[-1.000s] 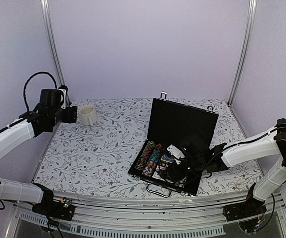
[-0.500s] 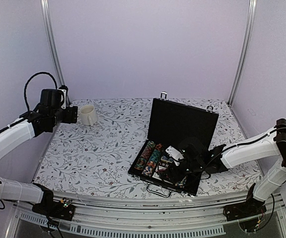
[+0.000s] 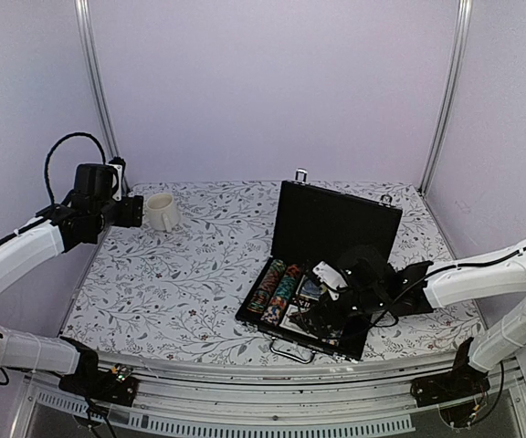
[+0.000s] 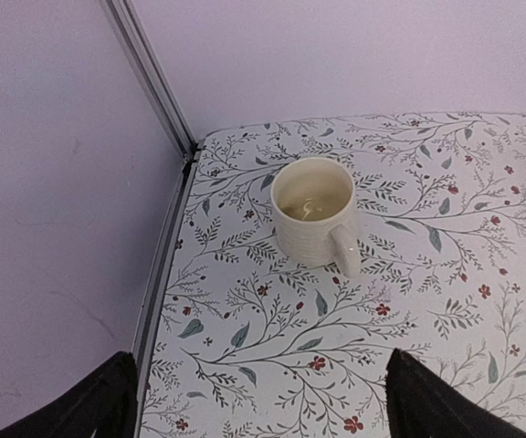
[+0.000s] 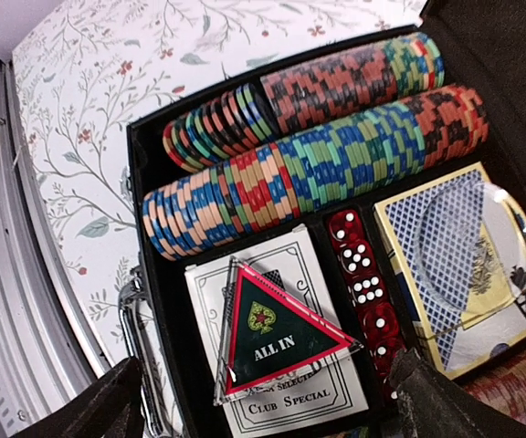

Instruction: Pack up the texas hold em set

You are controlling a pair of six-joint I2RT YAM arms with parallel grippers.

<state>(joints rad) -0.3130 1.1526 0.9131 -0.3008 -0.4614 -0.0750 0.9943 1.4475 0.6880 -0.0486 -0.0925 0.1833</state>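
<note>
The right tool [image 5: 265, 383] hangs over the open case [image 3: 336, 224]. Its fingers are spread wide and hold nothing. Right under it, the triangle [image 5: 277, 336], marked ALL IN, lies on a white deck [image 5: 286, 411]. Beside that deck is a column of red dice [image 5: 363, 292], with a blue-backed deck [image 5: 455, 265] on their other side. Ahead of the tool, two rows of chips [image 5: 309, 155] fill the long compartments. The case's lid stands up beyond them.

The left tool [image 4: 261, 383] is also wide open and empty, raised above the worktop [image 4: 446, 274]. A mug [image 4: 313, 210] stands upright just ahead of it, near the worktop's corner, with its handle turned toward the tool. The case is well apart from this tool.
</note>
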